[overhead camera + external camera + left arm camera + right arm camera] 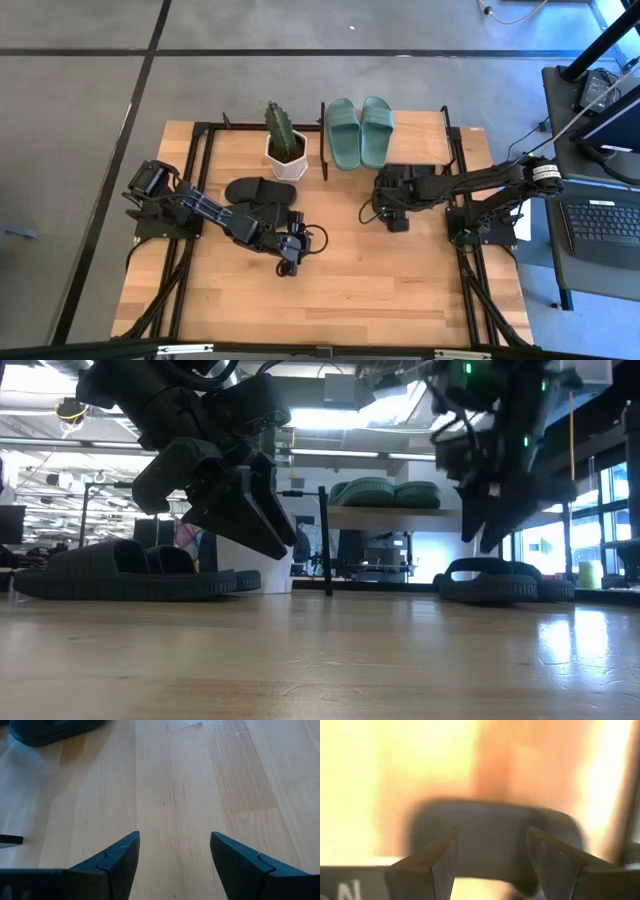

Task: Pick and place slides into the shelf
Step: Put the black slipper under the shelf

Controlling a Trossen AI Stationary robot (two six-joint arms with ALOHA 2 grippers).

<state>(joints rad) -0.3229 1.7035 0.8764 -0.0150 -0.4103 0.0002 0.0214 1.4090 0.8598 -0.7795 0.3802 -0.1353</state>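
We see the left gripper released, its fingers spread over bare desk, with a black pair of slides lying near, behind it beside the arm. The right gripper is also released, hanging just above another black slide, which shows beyond its fingers. We count two sage-green slides side by side on the shelf top, and one potted cactus standing beside the shelf.
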